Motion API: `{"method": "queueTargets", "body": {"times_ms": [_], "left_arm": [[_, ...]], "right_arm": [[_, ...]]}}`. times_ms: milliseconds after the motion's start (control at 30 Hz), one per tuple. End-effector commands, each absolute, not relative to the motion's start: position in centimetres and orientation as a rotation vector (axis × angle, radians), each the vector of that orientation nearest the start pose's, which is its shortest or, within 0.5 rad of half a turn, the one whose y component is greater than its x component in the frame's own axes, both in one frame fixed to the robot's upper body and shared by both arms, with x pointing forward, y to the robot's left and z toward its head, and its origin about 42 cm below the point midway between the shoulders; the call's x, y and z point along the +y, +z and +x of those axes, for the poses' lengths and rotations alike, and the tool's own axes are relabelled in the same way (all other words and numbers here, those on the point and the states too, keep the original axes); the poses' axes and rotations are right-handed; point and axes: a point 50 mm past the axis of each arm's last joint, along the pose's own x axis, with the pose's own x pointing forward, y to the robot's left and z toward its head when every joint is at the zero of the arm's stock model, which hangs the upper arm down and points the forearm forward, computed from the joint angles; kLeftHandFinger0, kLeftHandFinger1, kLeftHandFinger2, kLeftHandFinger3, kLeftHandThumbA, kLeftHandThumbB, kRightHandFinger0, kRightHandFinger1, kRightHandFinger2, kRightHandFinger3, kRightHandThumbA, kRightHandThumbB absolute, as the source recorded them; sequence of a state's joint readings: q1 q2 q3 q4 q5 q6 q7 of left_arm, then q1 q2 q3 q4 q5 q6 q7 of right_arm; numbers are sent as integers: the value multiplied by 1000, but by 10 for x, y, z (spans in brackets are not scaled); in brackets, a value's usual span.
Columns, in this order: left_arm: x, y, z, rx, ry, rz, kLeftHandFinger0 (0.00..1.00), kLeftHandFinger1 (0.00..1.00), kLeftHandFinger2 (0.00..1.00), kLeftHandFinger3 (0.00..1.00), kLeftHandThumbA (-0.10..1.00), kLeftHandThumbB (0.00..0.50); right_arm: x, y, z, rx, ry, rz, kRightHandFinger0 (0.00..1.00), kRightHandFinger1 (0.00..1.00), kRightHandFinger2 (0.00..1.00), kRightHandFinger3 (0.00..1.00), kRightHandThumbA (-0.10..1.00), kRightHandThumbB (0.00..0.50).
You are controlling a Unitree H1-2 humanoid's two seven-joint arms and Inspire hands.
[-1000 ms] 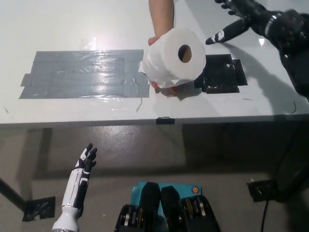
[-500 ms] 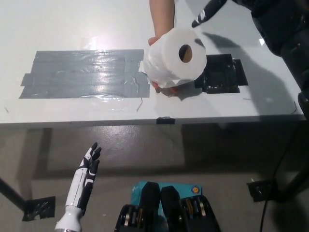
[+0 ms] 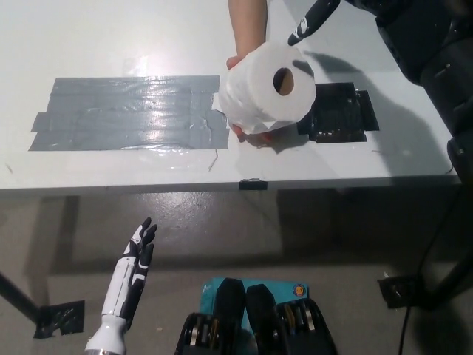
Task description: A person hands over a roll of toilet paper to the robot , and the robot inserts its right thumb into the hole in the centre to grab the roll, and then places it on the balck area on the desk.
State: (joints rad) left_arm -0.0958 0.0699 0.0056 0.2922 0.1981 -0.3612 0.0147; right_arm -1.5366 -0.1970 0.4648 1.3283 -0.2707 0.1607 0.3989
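Observation:
A person's hand (image 3: 246,29) reaches in from the top and holds a white toilet paper roll (image 3: 266,90) over the table, its centre hole (image 3: 283,80) facing me. My black right hand (image 3: 325,9) is at the top edge, mostly cut off, with one finger pointing down-left just above the roll's upper right rim. It holds nothing. The black area (image 3: 338,112) lies on the desk to the right of the roll, partly hidden by it. My white left hand (image 3: 134,259) hangs open below the table edge at lower left.
A large patch of grey tape (image 3: 126,112) covers the white table (image 3: 111,29) left of the roll. The table's front edge (image 3: 222,186) runs across the middle of the picture. My black right arm (image 3: 436,66) crosses the table's right side.
My right hand has swung up and left, from beside the roll to just above its upper right rim. The person's hand and roll stay put. My left hand shifted slightly.

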Motion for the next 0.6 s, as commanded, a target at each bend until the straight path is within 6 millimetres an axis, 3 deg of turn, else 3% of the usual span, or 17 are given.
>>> {"method": "queueTargets", "body": {"times_ms": [0, 167, 267, 367, 467, 567], "left_arm": [[229, 78, 314, -235, -57, 283, 1000, 1000, 1000, 1000, 1000, 133], [228, 79, 315, -237, -62, 299, 1000, 1000, 1000, 1000, 1000, 130], [228, 80, 316, -236, -62, 293, 1000, 1000, 1000, 1000, 1000, 135], [229, 80, 317, -240, -60, 289, 1000, 1000, 1000, 1000, 1000, 129], [229, 82, 319, -252, -59, 285, 1000, 1000, 1000, 1000, 1000, 119], [228, 83, 320, -251, -60, 289, 1000, 1000, 1000, 1000, 1000, 123]], "right_arm": [[-120, 465, 600, 47, 434, -1024, 1000, 1000, 1000, 1000, 1000, 462], [-120, 456, 601, 68, 412, -1042, 1000, 1000, 1000, 1000, 1000, 500], [-118, 450, 601, 62, 422, -1038, 1000, 1000, 1000, 1000, 1000, 494], [-113, 446, 600, 36, 424, -1036, 1000, 1000, 1000, 1000, 974, 452], [-111, 442, 600, 1, 406, -1075, 1000, 1000, 1000, 1000, 985, 472], [-112, 436, 600, 16, 432, -1009, 1000, 1000, 1000, 1000, 946, 472]]}}
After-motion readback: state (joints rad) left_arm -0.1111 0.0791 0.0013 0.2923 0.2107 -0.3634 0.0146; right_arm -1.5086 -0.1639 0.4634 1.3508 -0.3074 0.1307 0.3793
